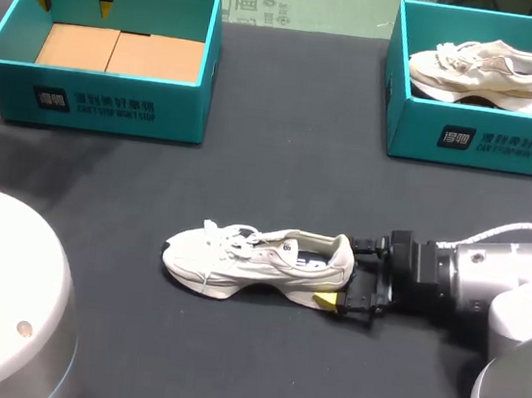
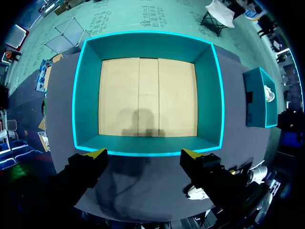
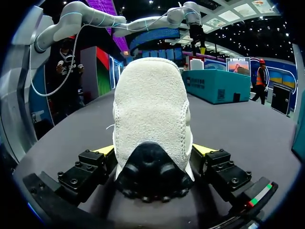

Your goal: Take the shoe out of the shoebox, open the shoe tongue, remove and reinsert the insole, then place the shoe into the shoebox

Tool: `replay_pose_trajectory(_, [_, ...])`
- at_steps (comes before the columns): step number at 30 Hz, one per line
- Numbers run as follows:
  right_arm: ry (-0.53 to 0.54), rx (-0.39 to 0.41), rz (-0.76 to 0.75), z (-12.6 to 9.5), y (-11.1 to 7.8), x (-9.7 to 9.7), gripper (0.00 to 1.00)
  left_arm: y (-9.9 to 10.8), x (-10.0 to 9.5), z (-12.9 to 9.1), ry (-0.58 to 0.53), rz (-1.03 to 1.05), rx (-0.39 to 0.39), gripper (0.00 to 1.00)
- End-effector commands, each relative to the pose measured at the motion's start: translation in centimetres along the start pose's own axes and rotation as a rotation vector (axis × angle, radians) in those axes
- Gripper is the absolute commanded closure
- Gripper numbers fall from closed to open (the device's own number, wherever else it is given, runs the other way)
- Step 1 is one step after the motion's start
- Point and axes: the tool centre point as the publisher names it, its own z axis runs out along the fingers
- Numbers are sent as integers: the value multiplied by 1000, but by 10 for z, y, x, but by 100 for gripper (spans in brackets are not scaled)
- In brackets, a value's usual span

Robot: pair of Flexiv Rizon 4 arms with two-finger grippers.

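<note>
While R gripper [image 1: 345,270] pinches cream sneaker [image 1: 249,260] by its heel on dark worktop [image 1: 278,181], L gripper [image 1: 72,6] (fingers spread wide) hovers over left teal shoebox [image 1: 94,100].

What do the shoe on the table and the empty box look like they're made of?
The shoe: cream upper, matte and napped at the heel like suede or a fuzzy textile. Its black heel piece looks like moulded rubber or plastic. The empty box: teal printed card outside, plain brown cardboard flaps on its floor.
</note>
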Motion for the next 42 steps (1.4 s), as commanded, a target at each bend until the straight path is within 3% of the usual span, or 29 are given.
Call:
replay_pose_trajectory(1, [-14, 2, 2, 2, -3, 1, 0, 0, 0, 0, -1, 0, 0, 0])
replay_pose_trajectory(13, [-30, -11, -24, -10, 1, -2, 0, 0, 0, 0, -1, 0, 0, 0])
replay_pose_trajectory(20, [-21, -62, -50, -23, 1, -6, 0, 0, 0, 0, -1, 0, 0, 0])
replay_pose_trajectory(29, [2, -49, -51, -32, 5, -5, 0, 0, 0, 0, -1, 0, 0, 0])
replay_pose_trajectory(42, [111, -34, -25, -18, 4, -15, 0, 0, 0, 0, -1, 0, 0, 0])
